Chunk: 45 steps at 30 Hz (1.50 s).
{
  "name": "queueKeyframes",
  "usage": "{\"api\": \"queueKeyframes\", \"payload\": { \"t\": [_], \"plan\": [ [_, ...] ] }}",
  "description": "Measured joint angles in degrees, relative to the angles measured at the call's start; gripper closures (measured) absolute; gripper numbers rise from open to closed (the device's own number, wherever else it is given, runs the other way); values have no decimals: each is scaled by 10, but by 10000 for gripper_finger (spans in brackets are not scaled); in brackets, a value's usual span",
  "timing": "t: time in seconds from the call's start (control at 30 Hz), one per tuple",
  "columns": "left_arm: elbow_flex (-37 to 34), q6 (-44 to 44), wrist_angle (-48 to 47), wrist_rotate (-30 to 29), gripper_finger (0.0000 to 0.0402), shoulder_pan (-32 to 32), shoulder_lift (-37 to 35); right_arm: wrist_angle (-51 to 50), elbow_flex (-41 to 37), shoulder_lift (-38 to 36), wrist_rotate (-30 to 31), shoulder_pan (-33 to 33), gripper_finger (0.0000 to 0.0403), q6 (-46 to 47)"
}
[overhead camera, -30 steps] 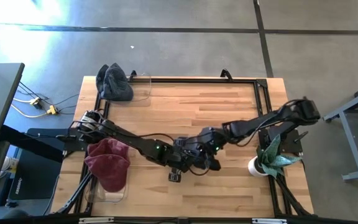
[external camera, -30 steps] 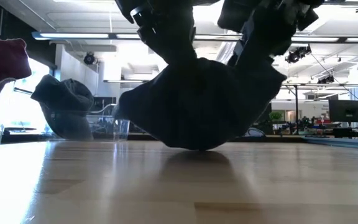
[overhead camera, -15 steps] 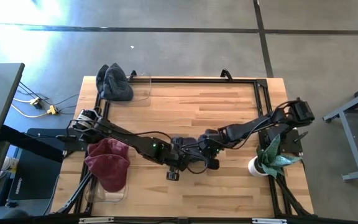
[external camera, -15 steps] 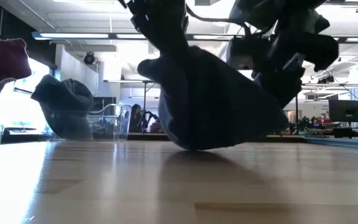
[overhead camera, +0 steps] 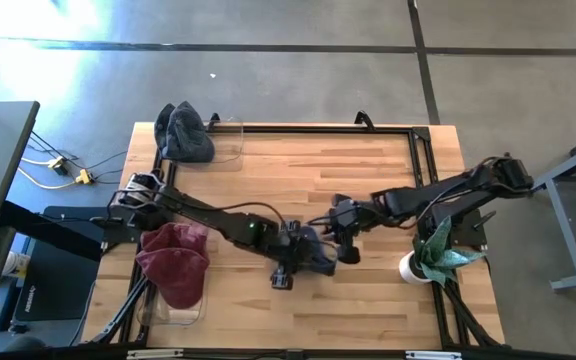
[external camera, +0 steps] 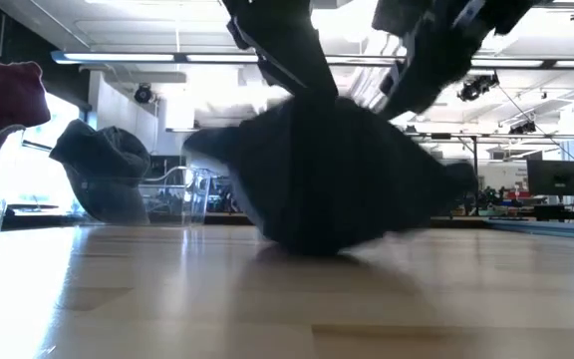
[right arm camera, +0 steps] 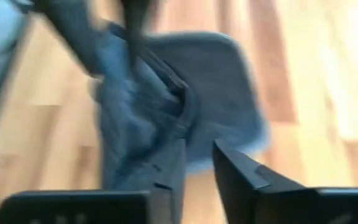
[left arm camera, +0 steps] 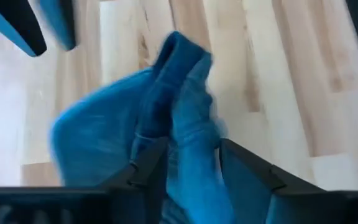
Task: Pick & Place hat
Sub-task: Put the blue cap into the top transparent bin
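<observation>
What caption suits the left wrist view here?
Left gripper straddling a bunched fold of the blue hat above the wooden table.

Both arms reach low toward the middle of the worktop, wrists bent down. The left gripper [overhead camera: 290, 250] has its jaws parted around blue cloth. The right gripper [overhead camera: 339, 240], just beside it, has jaws narrowly apart

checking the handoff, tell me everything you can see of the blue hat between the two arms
The blue hat is a cloth cap with a brim, crumpled and folded, just above the wooden table near its middle. A fold of it stands between the left gripper fingers; the right gripper sits at its edge with fabric between its fingers. Its shape is bunched, not flat.
</observation>
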Motion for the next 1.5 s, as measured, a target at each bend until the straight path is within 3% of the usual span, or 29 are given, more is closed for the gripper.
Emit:
{"api": "queueKeyframes", "payload": {
  "t": [0.13, 0.23, 0.33, 0.43, 0.7, 0.87, 1.0, 1.17, 1.33, 1.5],
  "plan": [
    [0, -38, -10, 90, 233, 16, -8, 50, 0, 6, -63, 18, 268, -10],
    [1, -73, -27, 145, 226, 12, -23, 106, 0, 31, -78, 49, 220, -13],
    [0, -84, -86, 146, 225, -14, -27, 166, 0, 70, -61, 89, 183, -16],
    [-2, -104, -130, 101, 225, -52, -28, 217, 0, 114, -24, 124, 164, -32],
    [-102, -299, -76, -24, 225, -117, -29, 279, 0, 219, 58, 177, 162, -14],
    [-145, -455, -80, -99, 225, -118, -29, 284, 0, 271, 58, 177, 180, 97],
    [-150, -548, -169, -128, 225, -120, -29, 257, 3, 275, 56, 175, 189, 201],
    [-143, -563, -167, -163, 225, -147, -69, 224, 4, 239, 55, 175, 186, 288],
    [-139, -541, -23, -183, 225, -169, -88, 226, 14, 178, 58, 175, 194, 327],
    [-136, -491, 145, -218, 259, -137, -62, 207, 13, 160, 167, 180, 238, 344]
  ]
}}
